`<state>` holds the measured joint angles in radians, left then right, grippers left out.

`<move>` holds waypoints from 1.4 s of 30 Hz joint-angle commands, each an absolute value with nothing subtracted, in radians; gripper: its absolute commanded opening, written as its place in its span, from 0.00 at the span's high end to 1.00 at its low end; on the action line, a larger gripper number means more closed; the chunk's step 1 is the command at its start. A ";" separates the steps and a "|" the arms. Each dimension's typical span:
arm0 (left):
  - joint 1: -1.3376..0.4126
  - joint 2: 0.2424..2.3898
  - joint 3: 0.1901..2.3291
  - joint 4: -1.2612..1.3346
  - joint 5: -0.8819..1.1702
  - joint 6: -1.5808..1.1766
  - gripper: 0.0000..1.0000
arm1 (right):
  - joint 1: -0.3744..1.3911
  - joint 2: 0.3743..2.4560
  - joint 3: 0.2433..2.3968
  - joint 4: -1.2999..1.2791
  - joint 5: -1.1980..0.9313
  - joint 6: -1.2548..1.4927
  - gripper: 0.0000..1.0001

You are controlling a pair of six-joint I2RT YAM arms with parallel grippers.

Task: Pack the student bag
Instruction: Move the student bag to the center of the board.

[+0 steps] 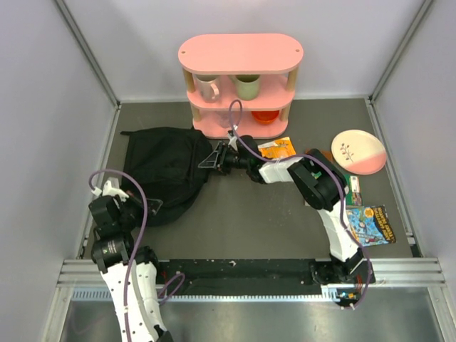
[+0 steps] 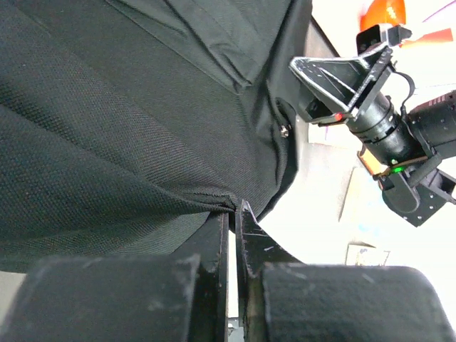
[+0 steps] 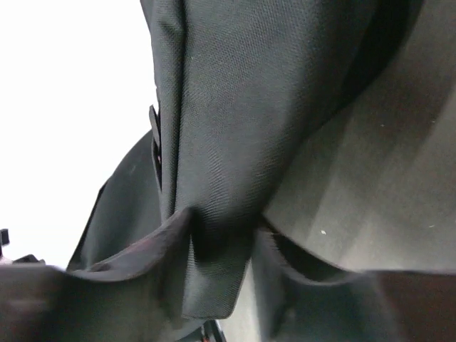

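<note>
a pink shelf (image 1: 240,53) stands at the back of the dark grey table (image 1: 271,214). on its middle level a white mug (image 1: 207,87) and a green cup (image 1: 247,87) sit side by side. an orange bowl (image 1: 265,116) is on the bottom level. an orange packet (image 1: 276,148) lies near the shelf. a pink and white plate (image 1: 358,151) is off to the right, and a colourful picture book (image 1: 370,224) lies nearer the front

No lettering can be read in any view. The colourful book (image 1: 370,224) near the table's right edge and the orange packet (image 1: 277,148) toward the far edge seem printed, but too small to make out.
</note>
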<state>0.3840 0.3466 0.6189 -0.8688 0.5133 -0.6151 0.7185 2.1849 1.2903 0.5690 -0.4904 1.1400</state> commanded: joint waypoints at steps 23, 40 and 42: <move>0.244 0.345 0.699 -0.433 1.012 -0.568 1.00 | 0.816 1.044 0.658 0.240 -0.108 0.560 1.00; 0.110 0.343 0.662 -0.487 1.203 -0.475 0.01 | 0.434 1.035 0.545 -0.041 0.008 0.509 0.98; 0.110 0.348 0.715 -0.534 1.006 -0.425 0.01 | 0.416 1.077 0.577 -0.055 -0.032 0.459 0.97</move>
